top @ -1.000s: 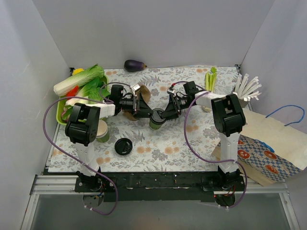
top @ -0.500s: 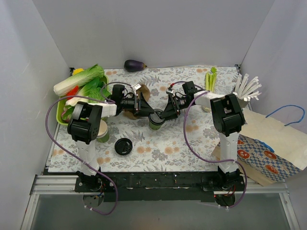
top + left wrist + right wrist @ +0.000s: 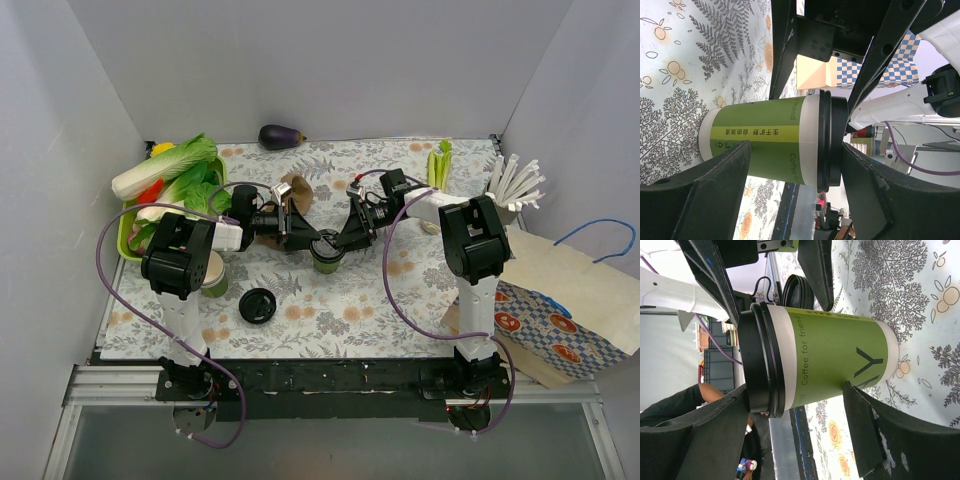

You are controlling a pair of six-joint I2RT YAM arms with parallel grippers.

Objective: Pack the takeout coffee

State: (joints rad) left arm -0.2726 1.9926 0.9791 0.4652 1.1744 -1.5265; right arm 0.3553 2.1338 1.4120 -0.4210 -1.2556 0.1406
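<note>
Left pincer (image 3: 795,152) and right pincer (image 3: 796,392) both gape wide flanking the takeout coffee (image 3: 326,251), contact unclear.

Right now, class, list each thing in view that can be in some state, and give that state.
takeout coffee, lid on, standing upright on the table
loose black lid, on no cup, lying flat
lidless green cup, open at the top, upright
left claw, open, fingers spread before the coffee
right claw, open, facing the same coffee
</note>
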